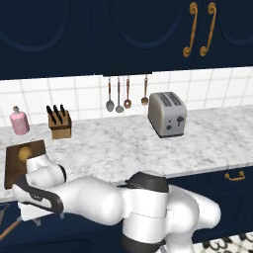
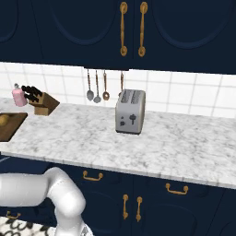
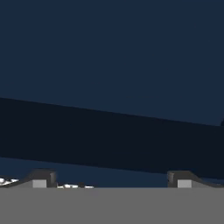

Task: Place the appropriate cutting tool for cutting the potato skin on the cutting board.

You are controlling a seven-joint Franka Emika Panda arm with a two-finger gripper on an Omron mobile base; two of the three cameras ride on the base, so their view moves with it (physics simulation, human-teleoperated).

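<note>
1. Presently, cutting tool: not made out anywhere on the worktop; wooden handle seen below worktop level, beside the arm near the board.
2. Cutting board: at the worktop's left end, carrying only the potato.
3. Jaws: fingertips wide apart, nothing between them, facing dark cabinet front below worktop level.
4. Knife block: behind the board, near the wall.
5. Progress: judged early; tool neither gripped nor on the board.
</note>
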